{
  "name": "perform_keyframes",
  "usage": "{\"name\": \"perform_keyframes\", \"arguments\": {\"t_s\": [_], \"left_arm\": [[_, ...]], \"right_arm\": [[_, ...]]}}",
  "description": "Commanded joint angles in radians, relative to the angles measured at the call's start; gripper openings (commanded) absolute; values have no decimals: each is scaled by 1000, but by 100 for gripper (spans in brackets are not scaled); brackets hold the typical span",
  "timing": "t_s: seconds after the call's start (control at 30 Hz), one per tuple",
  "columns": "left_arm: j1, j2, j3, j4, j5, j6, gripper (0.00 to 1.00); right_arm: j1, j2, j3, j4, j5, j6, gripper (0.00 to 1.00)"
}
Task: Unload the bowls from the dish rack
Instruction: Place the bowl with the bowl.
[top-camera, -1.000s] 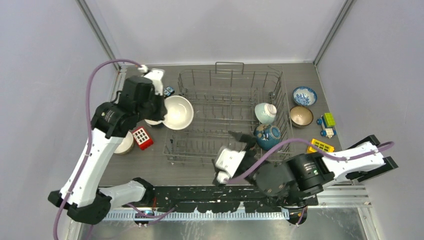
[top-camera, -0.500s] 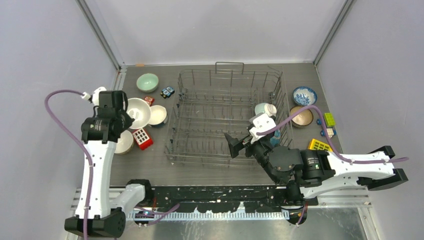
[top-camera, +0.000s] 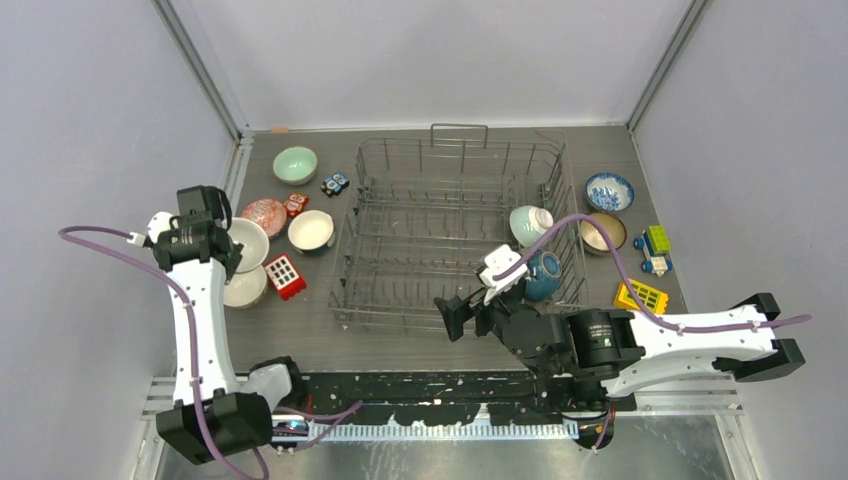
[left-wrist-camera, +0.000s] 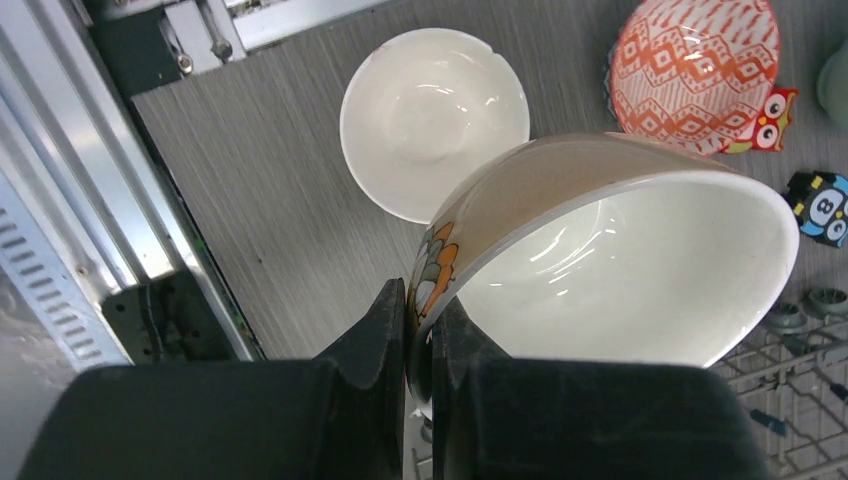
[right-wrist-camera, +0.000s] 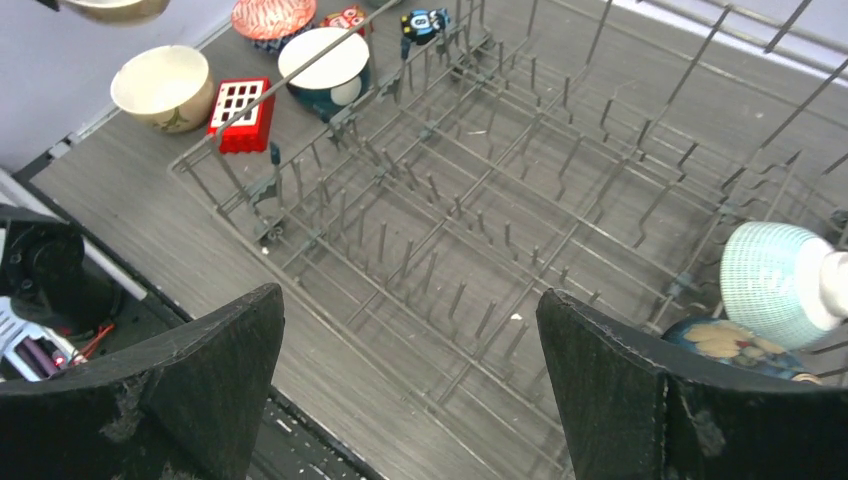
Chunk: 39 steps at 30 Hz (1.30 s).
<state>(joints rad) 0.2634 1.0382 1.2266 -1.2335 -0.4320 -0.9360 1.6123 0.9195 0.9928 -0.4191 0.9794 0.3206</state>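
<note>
My left gripper is shut on the rim of a tan bowl with a white inside. It holds the bowl tilted above a cream bowl at the table's left. The grey wire dish rack holds a white-teal bowl and a dark blue bowl at its right end. Both also show in the right wrist view: white-teal, dark blue. My right gripper is open and empty over the rack's near edge.
Left of the rack stand a mint green bowl, a pink-red bowl, a white bowl and a red block. Right of it stand a blue-white bowl, a brown bowl and small toys.
My left gripper has carried the tan bowl from beside the rack leftward and nearer, over the cream bowl. My right gripper has shifted along the rack's near edge, still open.
</note>
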Motion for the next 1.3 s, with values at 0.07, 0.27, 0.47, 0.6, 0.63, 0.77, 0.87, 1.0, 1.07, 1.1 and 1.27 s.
{"name": "perform_keyframes", "arguments": {"t_s": [0.07,0.27,0.47,0.6,0.63,0.77,0.87,1.0,1.07,1.1,1.27], "left_arm": [[96,41,-33,97,77,-110,0],[191,66,-151,180,136,-112,0],[234,76,-265,287,178,-99,0],[245,109,-282,324,191,-99,0],[249,120,-283,330,191,-99,0],[272,129,-297,363,198,-97,0],[310,130,-302,386,217,-82,0],[338,140,-303,400,236,-69,0],[343,145,-312,411,250,-70,0],[346,147,-319,419,258,-71,0],[351,166,-346,447,277,-72,0]], "right_arm": [[-4,-26,-34,25,-50,92,100],[-5,-68,-79,41,-44,93,100],[-5,-72,-91,44,-33,74,100],[-5,-84,-100,53,-22,57,100],[-5,-89,-101,56,-19,53,100],[-5,-104,-108,65,-7,40,100],[-5,-106,-113,70,-5,35,100],[-5,-104,-120,80,-1,30,100],[-4,-98,-121,85,-3,26,100],[-4,-95,-119,85,-5,25,100],[-5,-90,-118,86,-7,18,100]]}}
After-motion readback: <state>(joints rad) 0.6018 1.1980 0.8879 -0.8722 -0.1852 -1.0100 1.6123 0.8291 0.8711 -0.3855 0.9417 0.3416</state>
